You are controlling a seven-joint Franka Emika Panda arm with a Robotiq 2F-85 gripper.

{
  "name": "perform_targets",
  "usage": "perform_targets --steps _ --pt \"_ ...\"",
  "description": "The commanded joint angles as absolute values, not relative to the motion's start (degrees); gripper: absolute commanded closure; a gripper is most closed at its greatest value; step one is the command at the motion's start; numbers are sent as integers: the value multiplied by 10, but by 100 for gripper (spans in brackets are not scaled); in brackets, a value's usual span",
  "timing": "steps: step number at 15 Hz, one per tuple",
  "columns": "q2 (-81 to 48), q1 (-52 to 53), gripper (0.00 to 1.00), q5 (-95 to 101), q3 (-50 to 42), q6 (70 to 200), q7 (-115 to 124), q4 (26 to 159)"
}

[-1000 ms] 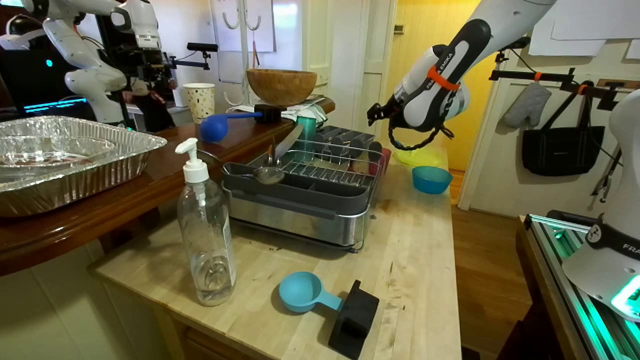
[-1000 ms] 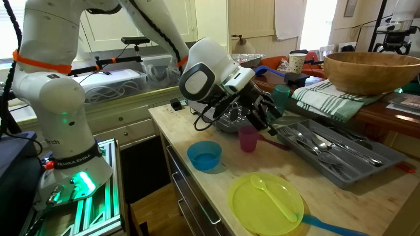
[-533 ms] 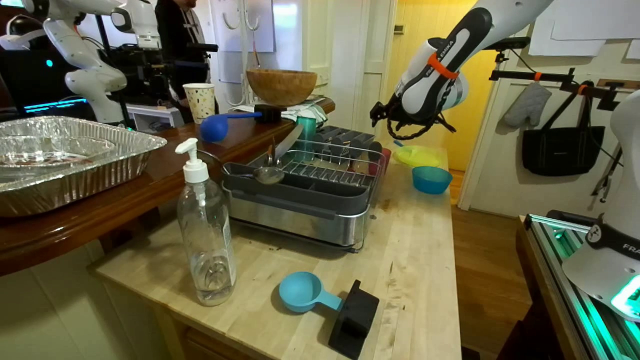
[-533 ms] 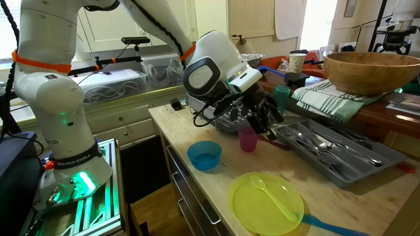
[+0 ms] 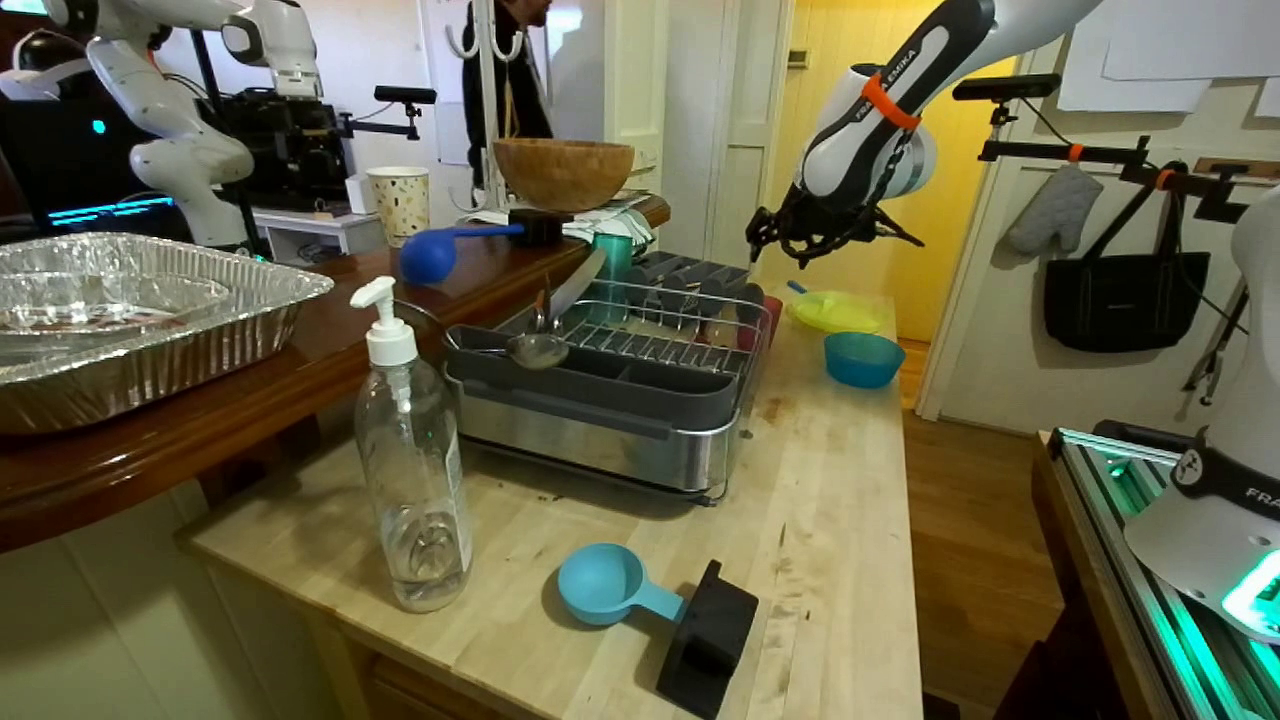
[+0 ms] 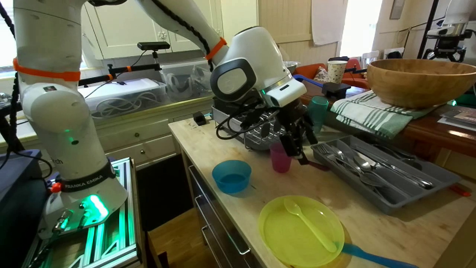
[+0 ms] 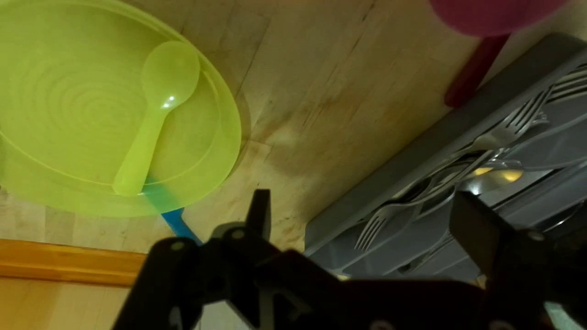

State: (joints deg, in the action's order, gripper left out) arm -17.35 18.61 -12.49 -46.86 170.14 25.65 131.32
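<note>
- Saw a yellow wall (image 5: pixel 840 30) glowing beside white panelled woodwork (image 5: pixel 690 120) in an exterior view.
- Found a wooden floor (image 5: pixel 985 540) in both exterior views.
- Noted white papers (image 5: pixel 1200 35) on a pale wall (image 5: pixel 1020 370).
- Saw a pale wooden table (image 5: pixel 840 560) below a dark, glossy ledge (image 5: pixel 330 350).
- Spotted white cupboards (image 6: pixel 122 35) above knobbed drawers (image 6: pixel 122 133) in an exterior view.
- Caught bright light from a window (image 6: pixel 5 48) at far left.
- Glimpsed an orange-red sofa (image 6: pixel 308 70) farther back.

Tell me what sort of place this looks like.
Probably a kitchen, perhaps doubling as a robot workspace: there's a dish rack, a loaded cutlery tray and, in the background, a second robot arm.
</note>
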Motion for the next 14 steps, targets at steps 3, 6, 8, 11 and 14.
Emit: perform_targets --steps 3,6,8,11,14 --pt "-163 113 0 -124 -392 1668 237 1295" --pt "-163 92 0 -124 -372 1664 232 1290" --pt "-171 96 0 -119 -378 1668 242 1288" --pt "-185 80 0 -135 -359 1650 227 1269" --pt "-187 9 0 -112 -281 1630 228 1249"
